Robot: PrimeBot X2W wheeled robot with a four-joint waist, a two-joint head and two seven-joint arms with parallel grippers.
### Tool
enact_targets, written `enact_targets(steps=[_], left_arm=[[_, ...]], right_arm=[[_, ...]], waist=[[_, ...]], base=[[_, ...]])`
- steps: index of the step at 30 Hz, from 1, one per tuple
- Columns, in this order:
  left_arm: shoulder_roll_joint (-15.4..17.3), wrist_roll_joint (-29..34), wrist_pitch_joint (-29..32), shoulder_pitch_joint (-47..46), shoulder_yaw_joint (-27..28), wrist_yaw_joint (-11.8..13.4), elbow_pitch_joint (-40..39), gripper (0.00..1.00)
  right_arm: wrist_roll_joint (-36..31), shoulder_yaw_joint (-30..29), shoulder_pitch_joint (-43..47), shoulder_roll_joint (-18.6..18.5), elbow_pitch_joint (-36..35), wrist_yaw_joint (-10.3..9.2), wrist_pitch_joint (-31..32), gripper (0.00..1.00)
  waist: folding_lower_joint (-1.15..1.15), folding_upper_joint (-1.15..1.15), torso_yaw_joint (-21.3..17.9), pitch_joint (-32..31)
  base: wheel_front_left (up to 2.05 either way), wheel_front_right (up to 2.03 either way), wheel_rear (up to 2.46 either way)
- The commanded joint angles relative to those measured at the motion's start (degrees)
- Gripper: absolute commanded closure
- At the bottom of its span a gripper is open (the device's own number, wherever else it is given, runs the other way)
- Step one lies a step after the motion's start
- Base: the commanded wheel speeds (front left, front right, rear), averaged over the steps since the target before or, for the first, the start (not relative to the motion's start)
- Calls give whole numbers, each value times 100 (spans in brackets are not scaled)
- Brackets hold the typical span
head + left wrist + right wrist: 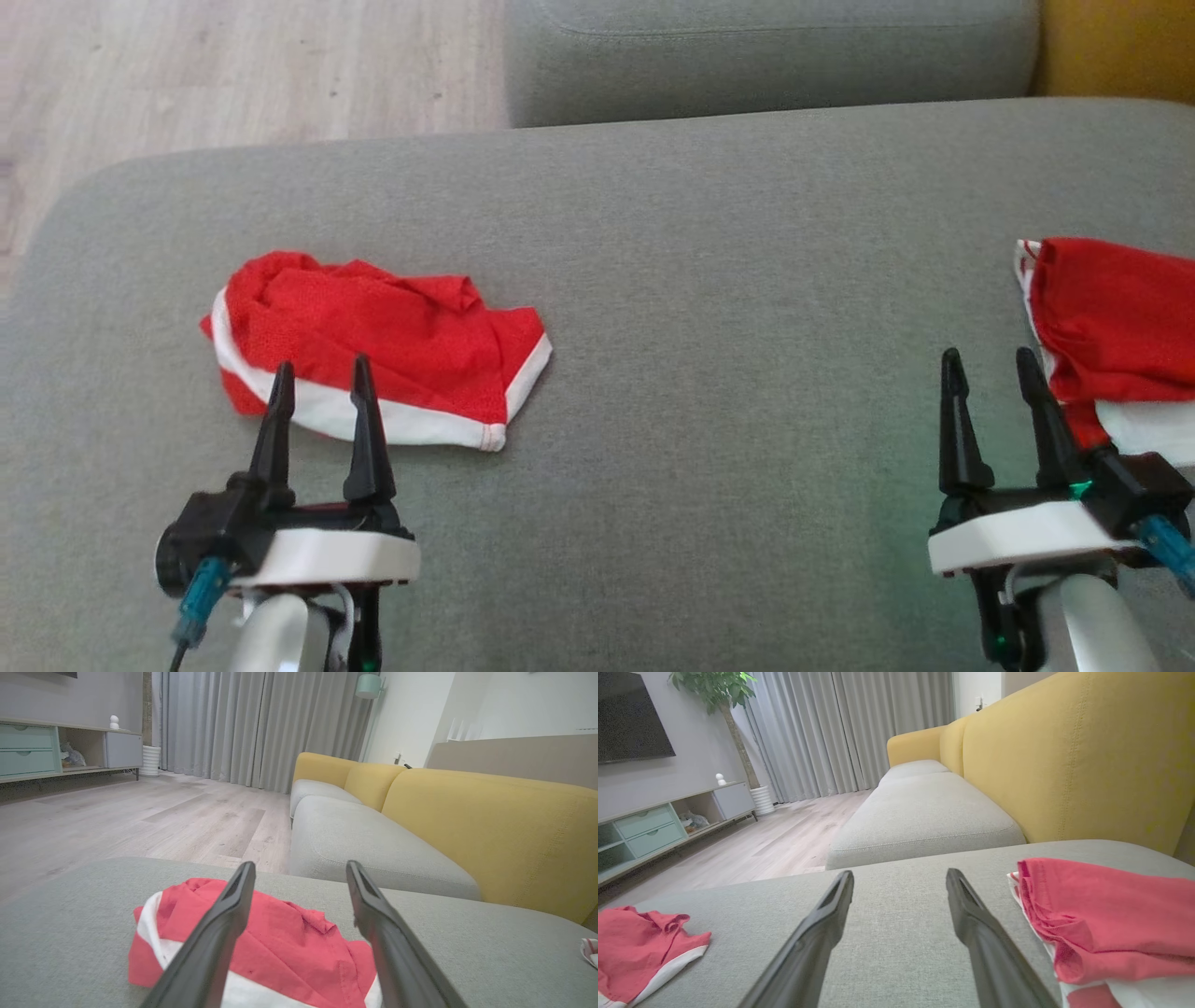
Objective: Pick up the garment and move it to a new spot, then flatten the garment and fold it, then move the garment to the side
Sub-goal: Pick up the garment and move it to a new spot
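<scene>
grey sofa seat (709, 280), yellow backrest (1064, 765), wood floor (233, 65); red garment (373, 345) by left jaws, spread empty; right jaws spread empty.

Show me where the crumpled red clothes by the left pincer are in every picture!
Head view: the crumpled red garment lies left of middle, just past the left pincer.
Left wrist view: bottom middle, partly behind that pincer.
Right wrist view: bottom left corner.
Shared landmark: the grey seat cushion beyond it, seen in all three.

Crumpled red garment (392, 341) beyond gaping left pincer (321, 364).
</scene>
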Motion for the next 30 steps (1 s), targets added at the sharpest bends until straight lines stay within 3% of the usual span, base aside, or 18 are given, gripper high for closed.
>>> enact_targets(steps=[1,19,30], left_arm=[[36,-16,-37,-145,149,-5,-154,0],[36,13,-37,73,273,60,-192,0],[36,-29,-37,185,223,95,-215,0]], right_arm=[[60,185,-220,-25,-166,-4,-75,0],[138,662,-56,-25,-252,-4,-78,0],[161,761,-31,-25,-261,-4,-78,0]], waist=[[0,0,99,-30],[0,0,1214,-234],[0,0,1588,-202]], base=[[0,0,0],[0,0,0],[0,0,0]])
